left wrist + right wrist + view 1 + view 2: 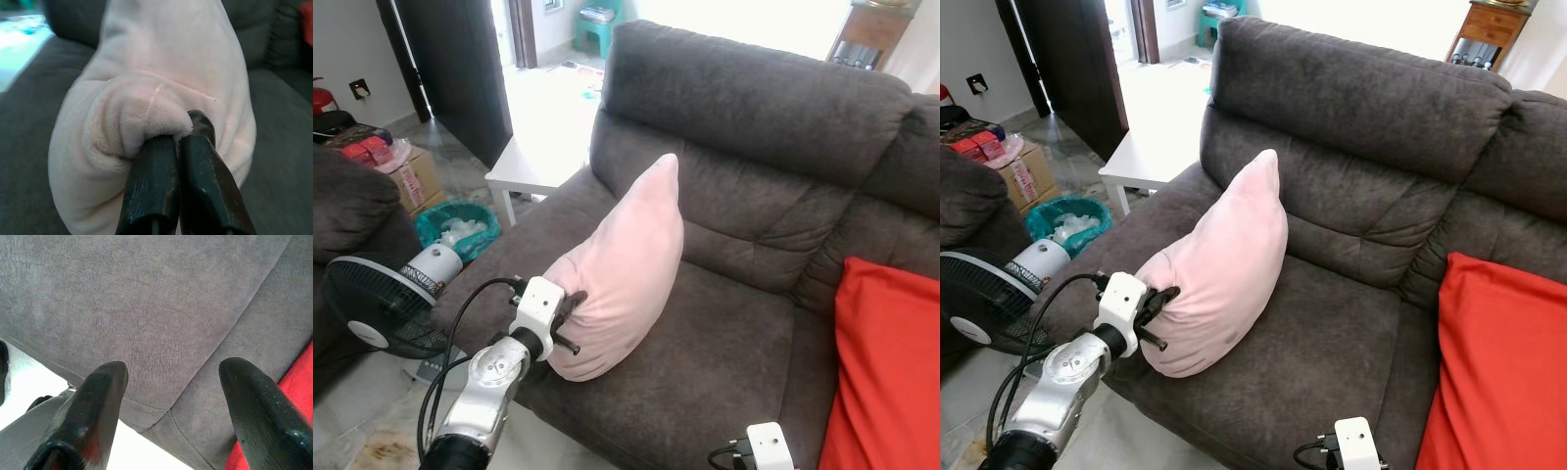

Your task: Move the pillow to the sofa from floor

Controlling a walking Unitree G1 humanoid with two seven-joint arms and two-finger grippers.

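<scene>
I have the left gripper (178, 132) clamped tight on a bunched corner of the pink pillow (626, 264), which stands on its lower edge on the seat of the grey sofa (754, 108), tip leaning toward the backrest. My right gripper (171, 382) hangs spread wide over the seat's front edge, holding nothing (a red cushion (886, 362) lies just beside it). A fan (372, 304) stands on the floor by the sofa's arm.

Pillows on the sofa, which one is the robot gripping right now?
The pink pillow, standing on the seat: the left gripper is shut on its corner. The red pillow lies untouched beside the open right gripper.
</scene>
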